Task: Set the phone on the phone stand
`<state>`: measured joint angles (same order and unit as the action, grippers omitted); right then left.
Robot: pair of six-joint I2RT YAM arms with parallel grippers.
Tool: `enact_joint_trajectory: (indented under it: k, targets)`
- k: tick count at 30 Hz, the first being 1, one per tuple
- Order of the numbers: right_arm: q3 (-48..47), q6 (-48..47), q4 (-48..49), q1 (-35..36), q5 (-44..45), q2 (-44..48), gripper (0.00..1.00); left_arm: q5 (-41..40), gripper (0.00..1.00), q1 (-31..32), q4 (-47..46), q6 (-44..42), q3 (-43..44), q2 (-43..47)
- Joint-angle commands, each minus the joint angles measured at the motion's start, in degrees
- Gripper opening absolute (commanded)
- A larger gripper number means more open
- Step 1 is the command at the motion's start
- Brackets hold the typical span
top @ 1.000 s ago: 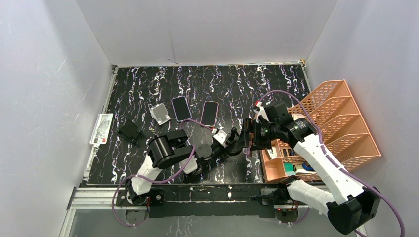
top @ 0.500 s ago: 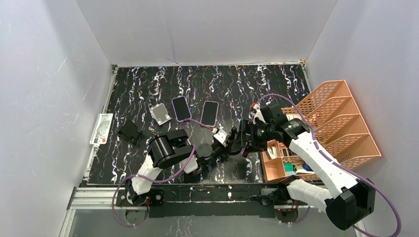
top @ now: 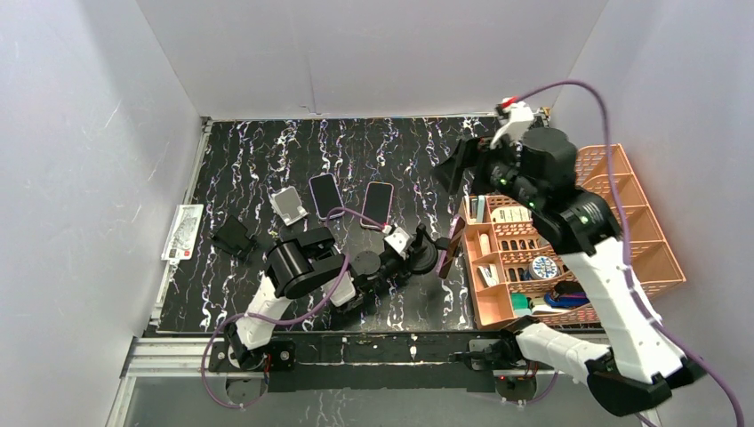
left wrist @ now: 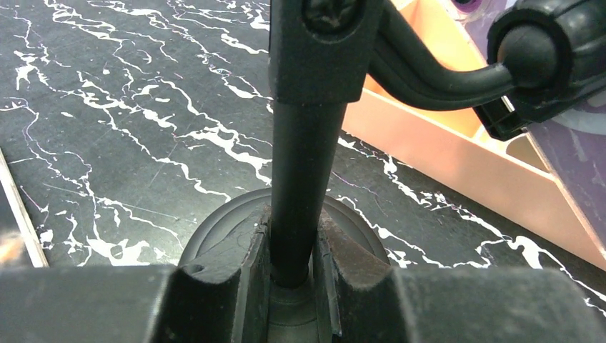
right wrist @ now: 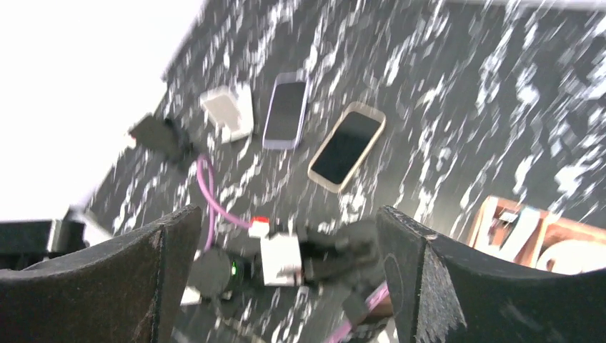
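So, the left gripper (top: 411, 260) was lying low over the counter (top: 249, 160), clamped shut around the upright post of the phone stand (top: 427, 258). The left wrist view made that pretty clear: the black post of the phone stand (left wrist: 304, 179) sat squeezed between the left gripper (left wrist: 293, 271) fingers, with the stand's round base flat on the marbled counter (left wrist: 107, 107) underneath.

The phone (top: 451, 252) was up in the stand's holder, tilted, right beside the left side of the orange organizer (top: 622, 222). From the left wrist you only got a purple sliver of the phone (left wrist: 575, 153) at the right edge, with the holder's black clamp piece touching its side.

The right gripper (top: 462, 169) was raised high above the counter, well apart from the stand, fingers spread wide and holding nothing. Its own camera was blurry, but the right gripper (right wrist: 286, 214) had a big gap between the fingers.

Further back on the counter lay a lilac-edged phone (top: 325, 194) and a pale-edged phone (top: 377, 203) side by side, a small white object (top: 289, 205) just left of them, a small black object (top: 233, 236), and a printed card (top: 182, 231) at the left edge.
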<state>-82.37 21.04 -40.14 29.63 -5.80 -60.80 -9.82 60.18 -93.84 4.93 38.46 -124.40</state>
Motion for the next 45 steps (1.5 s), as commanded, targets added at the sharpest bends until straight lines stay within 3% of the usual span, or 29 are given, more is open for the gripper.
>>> enact_joint_trajectory:
  k: [1,11,23,34,37,42,45]
  targets:
    - [-0.4,-3.8,10.9,0.0,10.8,4.6,0.99,1.5,0.0,-2.4,3.9,-1.2,1.8,0.2]
    - [2.0,-4.7,13.8,0.0,10.5,6.4,0.99,2.6,0.0,-7.6,10.0,-2.9,12.8,-1.5]
    - [3.9,-5.9,14.1,0.0,9.2,5.6,0.99,0.9,0.0,-11.6,21.7,-1.1,36.6,-13.3]
    - [4.9,-6.2,15.7,0.0,6.2,2.1,0.99,-0.8,0.0,-16.2,25.2,-1.2,46.7,-20.9]
    - [5.1,-6.2,16.0,0.0,6.2,1.1,0.99,3.0,0.0,-19.0,25.5,0.5,48.5,-21.5]
    - [5.3,-6.2,16.9,0.0,3.9,-0.3,0.99,22.1,0.0,-25.3,31.2,6.0,56.0,-24.0]
    - [5.4,-6.2,17.4,0.0,3.3,-1.0,0.99,28.1,0.0,-27.4,33.2,7.0,59.3,-25.6]
